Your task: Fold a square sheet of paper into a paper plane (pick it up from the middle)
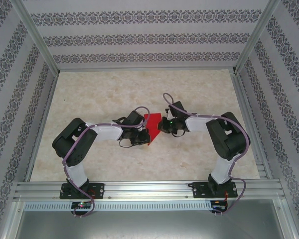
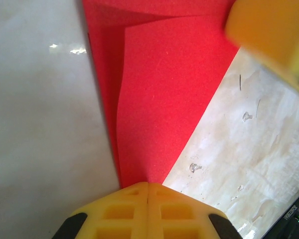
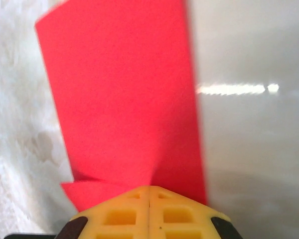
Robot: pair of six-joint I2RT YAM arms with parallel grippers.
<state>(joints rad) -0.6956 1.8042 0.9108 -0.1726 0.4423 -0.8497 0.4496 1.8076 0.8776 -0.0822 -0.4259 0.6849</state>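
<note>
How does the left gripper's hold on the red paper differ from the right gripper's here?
The left gripper pinches the thin bright red folded paper where it narrows to a point. The right gripper pinches it along a broader part. From above, the left gripper sits at the paper's nearer, left side, and the right gripper at its farther, right side. Both have yellow fingers closed together on the same sheet.

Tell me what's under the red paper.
The red paper is folded: a second red layer shows under its top flap, table around it. The table directly beneath is covered. The left gripper and right gripper pinch its edges.
</note>
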